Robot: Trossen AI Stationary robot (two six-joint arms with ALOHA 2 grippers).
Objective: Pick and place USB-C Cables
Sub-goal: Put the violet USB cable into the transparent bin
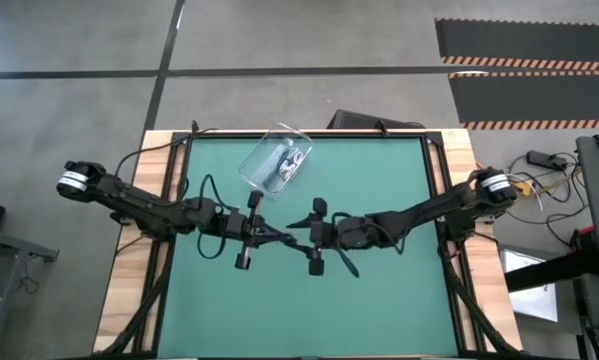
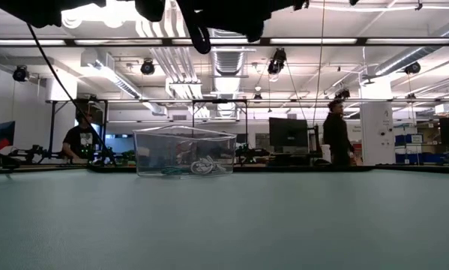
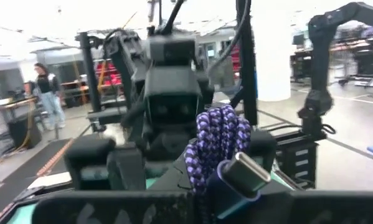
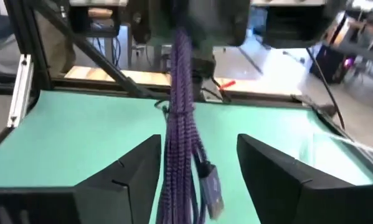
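Note:
A dark purple braided USB-C cable bundle [image 3: 217, 143] [image 4: 180, 124] hangs in the air over the middle of the green mat, plug [image 4: 211, 190] at its free end. My left gripper [image 1: 271, 233] is shut on it. My right gripper [image 1: 301, 228] faces the left one, open. Its two fingers [image 4: 133, 174] stand on either side of the hanging bundle; I cannot tell whether they touch it. The other cables, white [image 2: 202, 166] and teal [image 2: 172, 170], lie inside the clear plastic box [image 1: 276, 160] at the far side. My left gripper holds the purple bundle near one end [image 4: 181, 56], pinched between its fingers, which come level from the table's left. The bundle is lifted clear of the mat. In the right wrist view it hangs as several parallel strands, with the plug beside them.
The clear box [image 2: 184, 151] rests on the mat near the far edge, left of centre. The near half of the green mat [image 1: 379, 300] is free room. Wooden table edges and black frame bars run along both sides. Two people [image 2: 82, 139] [image 2: 335, 131] are in the room beyond.

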